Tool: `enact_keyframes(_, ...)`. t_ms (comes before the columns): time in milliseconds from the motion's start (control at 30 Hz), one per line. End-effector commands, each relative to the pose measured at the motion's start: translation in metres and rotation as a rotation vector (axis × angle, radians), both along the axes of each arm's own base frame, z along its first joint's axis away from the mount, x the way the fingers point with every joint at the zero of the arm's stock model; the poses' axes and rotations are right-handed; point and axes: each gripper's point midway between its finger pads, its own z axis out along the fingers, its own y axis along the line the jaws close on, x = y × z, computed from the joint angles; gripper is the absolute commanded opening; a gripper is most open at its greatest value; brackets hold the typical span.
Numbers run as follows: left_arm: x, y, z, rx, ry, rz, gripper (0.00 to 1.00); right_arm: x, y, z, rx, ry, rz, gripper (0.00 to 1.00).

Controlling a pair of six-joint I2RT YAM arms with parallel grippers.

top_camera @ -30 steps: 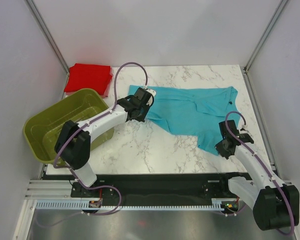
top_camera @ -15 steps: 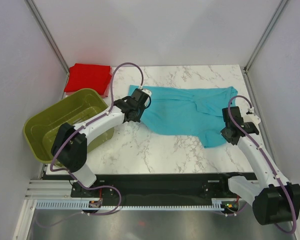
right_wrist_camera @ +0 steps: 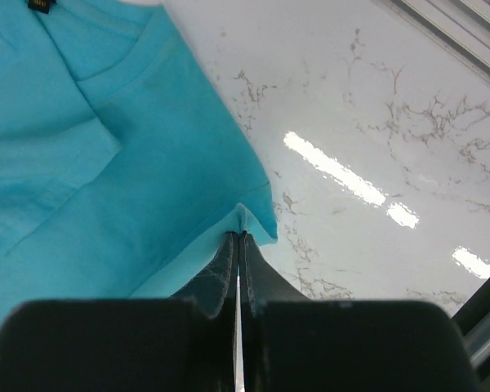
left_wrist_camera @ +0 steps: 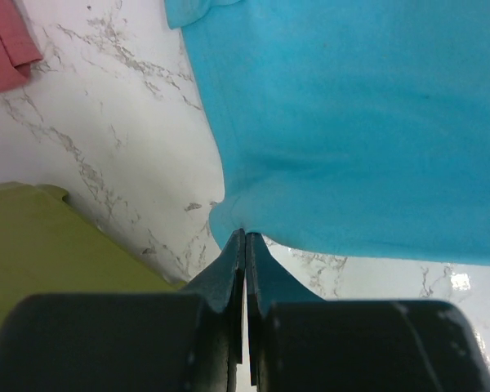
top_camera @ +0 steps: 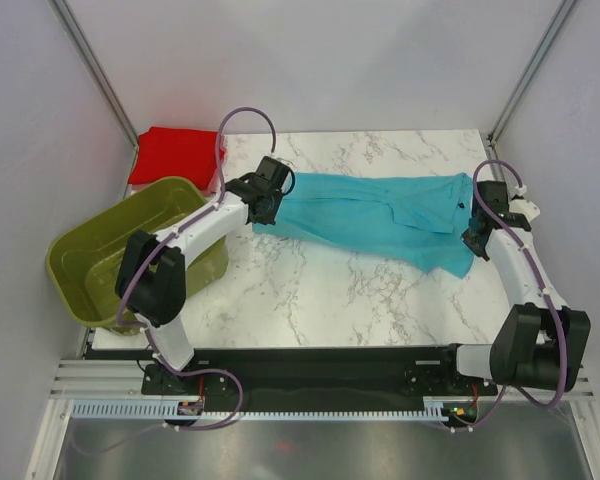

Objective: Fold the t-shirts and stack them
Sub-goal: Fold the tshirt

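Observation:
The turquoise t-shirt [top_camera: 375,212] lies across the back of the marble table, partly folded over on itself. My left gripper [top_camera: 264,204] is shut on its left edge; the left wrist view shows the cloth [left_wrist_camera: 351,122] pinched at the gripper [left_wrist_camera: 245,234]. My right gripper [top_camera: 473,232] is shut on its right edge; the right wrist view shows a corner of the cloth [right_wrist_camera: 106,180] pinched at the gripper [right_wrist_camera: 239,235]. The red t-shirt [top_camera: 178,155], a flat folded square, lies at the back left corner, and its edge shows in the left wrist view [left_wrist_camera: 8,41].
An olive-green plastic basket [top_camera: 85,250] stands at the left of the table, partly over the edge, close under my left arm; its rim shows in the left wrist view [left_wrist_camera: 57,253]. White walls with metal posts enclose the table on three sides.
Both grippers have carried the near edge of the turquoise shirt toward the back. The right gripper moved farthest, from the front right to the back right. The shirt now lies narrower.

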Motion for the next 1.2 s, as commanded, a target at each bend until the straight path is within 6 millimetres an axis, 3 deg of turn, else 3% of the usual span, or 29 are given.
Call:
enact_keyframes(0, 0.017, 0.007, 0.009, 0.034, -0.021, 0.005, 0.02, 0.027, -0.016, 0.018, -0.005, -0.06, 0.031, 0.0)
enact_keyframes(333, 0.055, 0.001, 0.005, 0.041, -0.023, 0.012, 0.02, 0.071, -0.032, 0.019, 0.013, -0.053, 0.03, 0.0)
enact_keyframes(467, 0.067, 0.0, 0.0, 0.051, -0.01, 0.019, 0.02, 0.096, -0.04, 0.031, -0.008, -0.068, 0.034, 0.0)
enact_keyframes(500, 0.072, -0.001, -0.003, 0.054, -0.006, 0.022, 0.02, 0.1, -0.041, 0.025, -0.01, -0.047, 0.048, 0.0)
enact_keyframes(567, 0.076, 0.003, -0.009, 0.059, 0.007, 0.033, 0.02, 0.112, -0.038, 0.028, 0.008, -0.056, 0.079, 0.0)
enact_keyframes(633, 0.08, 0.006, -0.014, 0.063, 0.019, 0.041, 0.02, 0.124, -0.029, 0.015, 0.058, -0.045, 0.132, 0.0)
enact_keyframes(800, 0.086, 0.008, -0.02, 0.08, 0.035, 0.024, 0.02, 0.145, -0.026, 0.008, 0.064, -0.049, 0.189, 0.0)
enact_keyframes(1167, 0.092, 0.015, -0.034, 0.086, 0.075, 0.031, 0.02, 0.17, -0.009, 0.023, 0.021, -0.086, 0.23, 0.0)
